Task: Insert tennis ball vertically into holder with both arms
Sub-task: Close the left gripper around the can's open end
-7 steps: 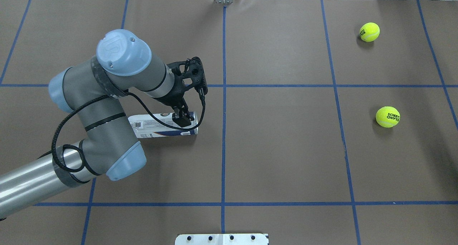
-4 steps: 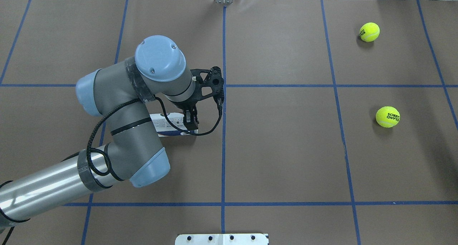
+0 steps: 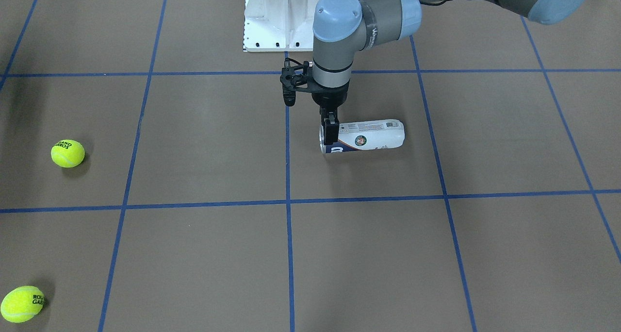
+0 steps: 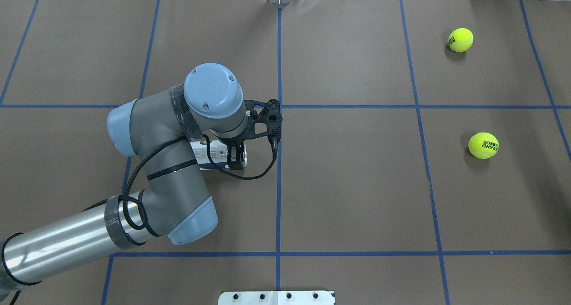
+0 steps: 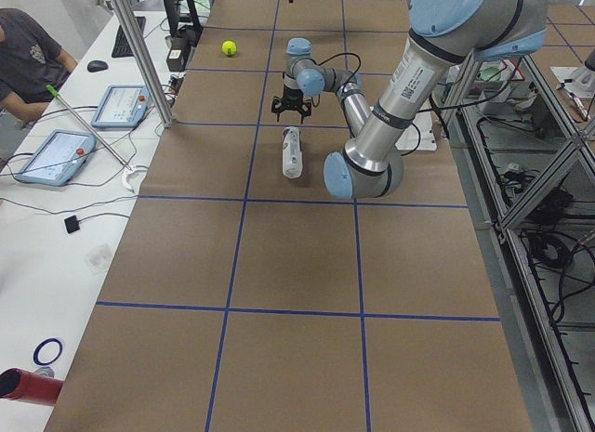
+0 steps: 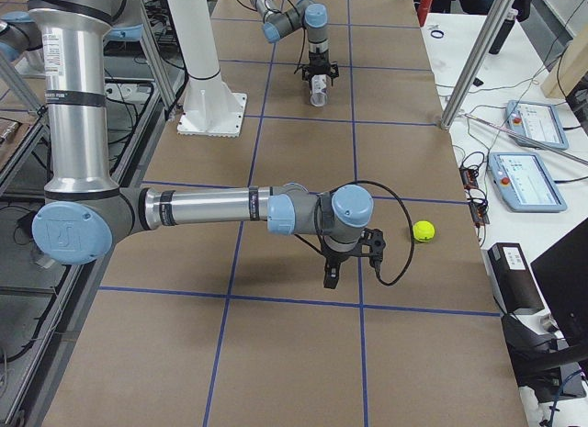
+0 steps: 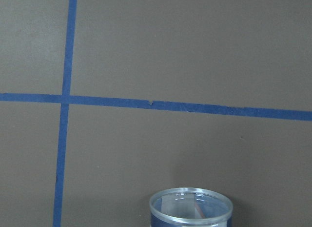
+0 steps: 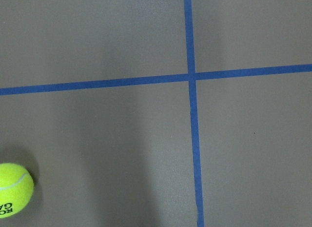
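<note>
Holder (image 3: 368, 137) lying on its side mid-worktop; left gripper (image 3: 330, 135) reaching down at its open end, still open; right gripper (image 6: 330, 278) hovering near the right edge, opening not discernible.

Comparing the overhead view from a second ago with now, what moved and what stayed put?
The left arm shifted slightly downward in the overhead view, keeping its wrist over the open end of the holder. The left gripper edged toward the rim there; it is still open and has not closed on the rim. The holder lies on its side in the same spot. The far tennis ball and the near tennis ball have not moved.
</note>
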